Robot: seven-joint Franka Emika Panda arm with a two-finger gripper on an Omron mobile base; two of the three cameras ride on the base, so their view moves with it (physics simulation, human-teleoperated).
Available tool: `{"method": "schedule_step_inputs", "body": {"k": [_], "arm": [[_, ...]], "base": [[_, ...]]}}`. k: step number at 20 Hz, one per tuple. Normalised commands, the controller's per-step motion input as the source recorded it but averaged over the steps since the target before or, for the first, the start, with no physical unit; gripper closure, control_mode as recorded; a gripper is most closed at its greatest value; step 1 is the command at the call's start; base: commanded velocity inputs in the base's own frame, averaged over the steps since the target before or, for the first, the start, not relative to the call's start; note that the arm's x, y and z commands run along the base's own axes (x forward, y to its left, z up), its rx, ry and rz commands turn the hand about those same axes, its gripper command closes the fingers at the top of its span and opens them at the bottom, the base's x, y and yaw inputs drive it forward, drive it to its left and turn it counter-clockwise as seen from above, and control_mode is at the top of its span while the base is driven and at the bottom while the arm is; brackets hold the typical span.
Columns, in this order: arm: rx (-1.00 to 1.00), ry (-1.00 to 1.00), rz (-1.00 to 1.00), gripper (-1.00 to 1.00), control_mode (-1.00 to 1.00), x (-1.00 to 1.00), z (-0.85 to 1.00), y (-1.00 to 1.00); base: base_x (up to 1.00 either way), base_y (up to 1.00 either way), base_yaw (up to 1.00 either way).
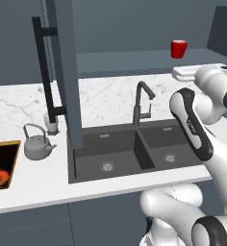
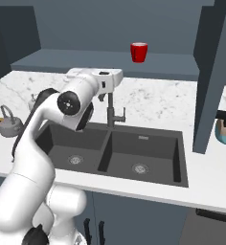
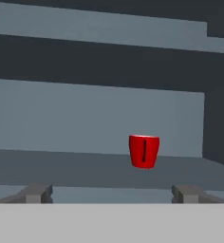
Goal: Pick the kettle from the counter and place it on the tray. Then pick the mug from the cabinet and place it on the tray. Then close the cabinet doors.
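Straight ahead of the gripper [image 3: 112, 193], well apart from it, a red mug [image 3: 144, 151] stands upright on the cabinet [image 3: 85, 118] shelf, slightly right of centre between the widely spread, empty fingers. Open air lies between them. Below, the kettle [image 1: 36, 143] sits on the counter [image 1: 38, 182], just beside the tray [image 1: 1, 164] at the left edge.

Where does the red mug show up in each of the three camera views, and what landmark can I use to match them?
Left base view: the mug stands upper right, on the cabinet shelf.
Right base view: upper centre, on the same shelf, above the faucet.
Hand view: right of centre, on the shelf, handle facing the camera.
Shared landmark: the slate-blue shelf under the mug.
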Motion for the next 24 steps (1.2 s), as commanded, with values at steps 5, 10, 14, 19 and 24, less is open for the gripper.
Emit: {"method": "schedule_step_inputs", "body": {"k": [5,10,14,19,24], "arm": [[0.00,0.14,-0.02,-1.00,-1.00,0.49,0.00,-0.01],[0.03,0.05,-0.01,-1.00,-1.00,0.53,0.02,-0.10],[0.05,0.01,-0.01,-1.00,-1.00,0.35,0.14,-0.32],[0.02,0.02,-0.03,-1.00,-1.00,0.32,0.00,-0.26],[0.00,0.05,-0.01,-1.00,-1.00,0.40,0.00,-0.10]], "base": [[0.00,0.00,0.00],[0.00,0.00,0.00],[0.00,0.00,0.00],[0.00,0.00,0.00],[0.00,0.00,0.00]]}}
